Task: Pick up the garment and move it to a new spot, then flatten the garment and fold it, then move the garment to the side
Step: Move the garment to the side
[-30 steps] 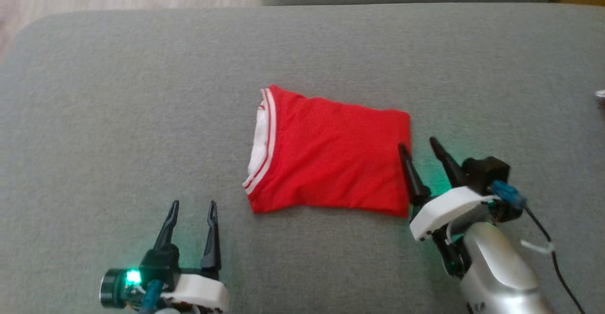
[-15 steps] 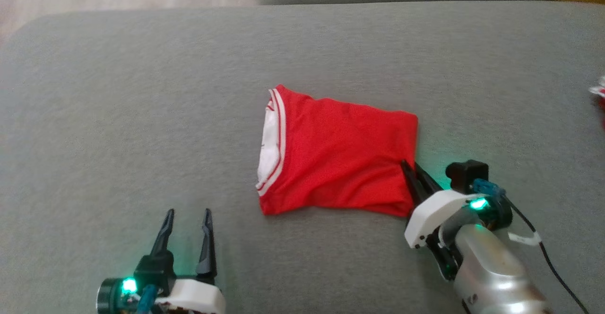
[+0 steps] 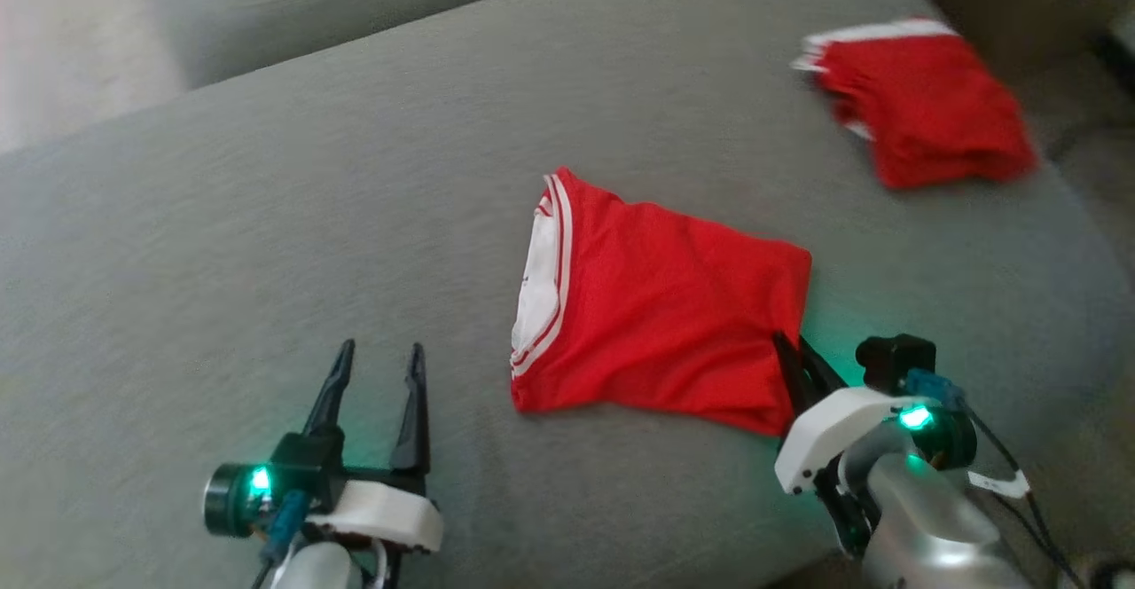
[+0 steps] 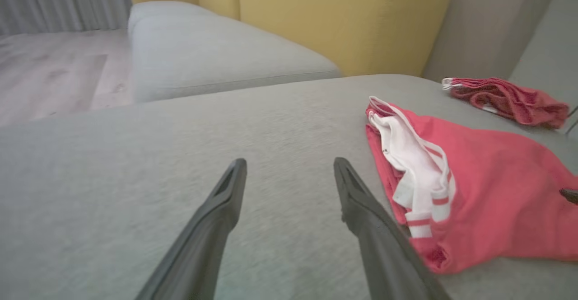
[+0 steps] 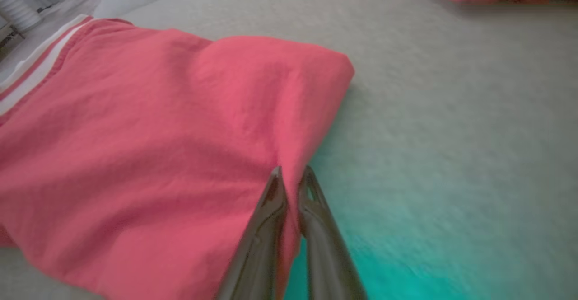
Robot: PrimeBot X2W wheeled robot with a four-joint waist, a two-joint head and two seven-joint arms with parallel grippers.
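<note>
1. Two red items lie on the grey sofa seat (image 3: 266, 216). The folded garment (image 3: 661, 323), white-striped band to the left, lies mid-seat, nearer the front edge. A second red pile (image 3: 922, 101) sits at the far right corner, well apart.
2. The right claw (image 3: 789, 342) has its fingers together, pinching the garment's right edge near its front corner.
3. The left claw (image 3: 380, 349) has its fingers apart and holds nothing. It is near the seat's front edge, left of the garment, not touching it.
</note>
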